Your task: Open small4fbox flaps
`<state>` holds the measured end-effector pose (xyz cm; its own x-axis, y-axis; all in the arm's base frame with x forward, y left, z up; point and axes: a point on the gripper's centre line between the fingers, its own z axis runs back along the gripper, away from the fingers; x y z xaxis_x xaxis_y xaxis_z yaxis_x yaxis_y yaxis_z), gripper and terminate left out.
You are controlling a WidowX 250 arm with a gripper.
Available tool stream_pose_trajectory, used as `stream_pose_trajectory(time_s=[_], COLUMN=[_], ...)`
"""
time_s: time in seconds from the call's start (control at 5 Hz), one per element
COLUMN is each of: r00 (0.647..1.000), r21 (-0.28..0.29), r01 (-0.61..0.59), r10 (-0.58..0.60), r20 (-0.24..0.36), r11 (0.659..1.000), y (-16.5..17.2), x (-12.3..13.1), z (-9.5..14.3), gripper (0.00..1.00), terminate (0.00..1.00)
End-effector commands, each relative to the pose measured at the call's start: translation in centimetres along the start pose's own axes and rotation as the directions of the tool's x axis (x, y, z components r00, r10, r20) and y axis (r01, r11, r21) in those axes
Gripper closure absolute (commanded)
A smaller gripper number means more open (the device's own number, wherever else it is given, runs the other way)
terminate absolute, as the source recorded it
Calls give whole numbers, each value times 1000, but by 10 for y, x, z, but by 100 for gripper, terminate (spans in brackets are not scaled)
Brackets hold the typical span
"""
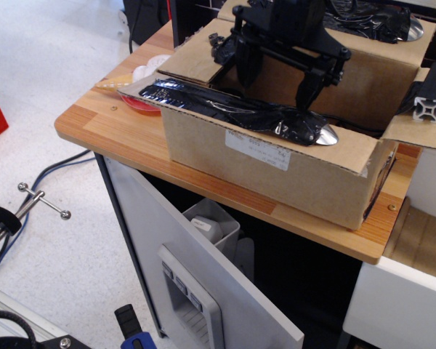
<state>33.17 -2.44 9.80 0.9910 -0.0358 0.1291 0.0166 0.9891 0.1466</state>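
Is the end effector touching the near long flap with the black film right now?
Cannot tell. The only view shows the end effector with one fingertip overlapping the near long flap; no gap or contact shows.

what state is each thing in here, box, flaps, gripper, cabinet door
small4fbox: upright on the wooden table, top open.
near long flap: folded outward, lying roughly flat, black film on top.
far long flap: folded outward, lying roughly flat behind the gripper.
left short flap: folded outward.
gripper: jaws apart, tips down over the box opening, holding nothing.
cabinet door: swung open.

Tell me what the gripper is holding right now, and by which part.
Nothing: the gripper hangs with jaws spread over the box, above its near flap.
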Motion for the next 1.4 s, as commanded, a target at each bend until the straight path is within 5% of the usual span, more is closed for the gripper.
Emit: stream_pose_trajectory(time_s=[0.0,0.4,1.2], r00=[999,997,992], r21=[-22,87,265], r01=[6,49,102], r10=[-5,-54,-116], r20=[53,52,41], r11=[1000,995,959], y=[10,19,55], x=[-2,-4,0], z=[-4,-9,27], gripper=[0,0,0], terminate=[0,0,0])
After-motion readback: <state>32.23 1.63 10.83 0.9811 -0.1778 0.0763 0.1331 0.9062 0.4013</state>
